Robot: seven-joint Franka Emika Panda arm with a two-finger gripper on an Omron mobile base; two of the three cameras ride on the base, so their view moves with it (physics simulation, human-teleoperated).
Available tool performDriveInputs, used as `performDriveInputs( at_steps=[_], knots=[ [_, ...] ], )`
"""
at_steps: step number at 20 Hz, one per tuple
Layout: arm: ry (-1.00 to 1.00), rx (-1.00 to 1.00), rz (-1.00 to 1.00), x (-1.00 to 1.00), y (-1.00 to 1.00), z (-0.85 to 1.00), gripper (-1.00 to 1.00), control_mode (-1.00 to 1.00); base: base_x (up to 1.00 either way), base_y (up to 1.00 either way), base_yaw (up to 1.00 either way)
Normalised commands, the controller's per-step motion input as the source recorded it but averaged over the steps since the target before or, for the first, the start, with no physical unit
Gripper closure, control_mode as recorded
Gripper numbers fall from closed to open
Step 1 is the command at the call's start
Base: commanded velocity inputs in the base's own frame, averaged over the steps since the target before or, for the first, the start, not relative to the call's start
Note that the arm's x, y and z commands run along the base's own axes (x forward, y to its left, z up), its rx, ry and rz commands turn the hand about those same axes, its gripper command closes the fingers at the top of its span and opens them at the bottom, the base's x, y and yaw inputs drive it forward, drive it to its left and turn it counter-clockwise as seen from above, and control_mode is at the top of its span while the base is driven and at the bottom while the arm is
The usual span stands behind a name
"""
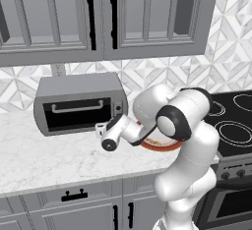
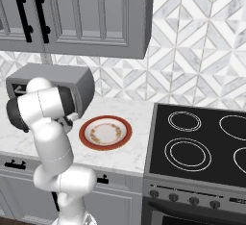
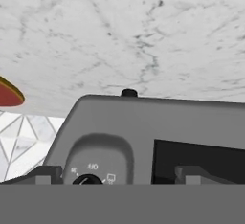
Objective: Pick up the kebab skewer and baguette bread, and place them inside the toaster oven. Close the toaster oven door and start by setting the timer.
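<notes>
The silver-grey toaster oven (image 1: 78, 87) stands on the counter against the wall. Its dark glass toaster oven door (image 1: 74, 116) is shut, and the bar handle (image 1: 78, 107) runs across the top of it. My gripper (image 1: 100, 129) hovers just in front of the oven's lower right corner, below the knob panel (image 1: 118, 108). The hand view is rolled upside down. In it my gripper (image 3: 117, 175) is open, its fingertips (image 3: 43, 173) stand wide apart, and a dial knob (image 3: 87, 180) sits between them, close ahead. The kebab skewer and baguette bread are out of view.
A red-rimmed plate (image 2: 105, 132) with nothing on it lies on the marble counter (image 1: 44, 155) to the right of the oven. Further right is a black stove (image 2: 202, 142). Grey wall cabinets (image 1: 98, 17) hang above the oven.
</notes>
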Motion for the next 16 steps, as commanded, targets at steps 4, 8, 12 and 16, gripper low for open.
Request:
performDriveInputs(
  at_steps=[4, 8, 12, 16],
  knots=[
    [0.0, 0.0, 0.0, 0.01, 0.01, 0.0, -1.0, -1.0, 0.0, 0.0, 0.0],
    [0.0, 0.0, 0.0, 0.01, -0.1, 0.0, -1.0, -1.0, 0.0, 0.0, 0.0],
    [0.0, 0.0, 0.0, 0.0, -0.23, 0.0, -1.0, -1.0, 0.0, 0.0, 0.0],
    [0.0, 0.0, 0.0, 0.0, -0.2, 0.0, -1.0, -1.0, 0.0, 0.0, 0.0]
  ],
)
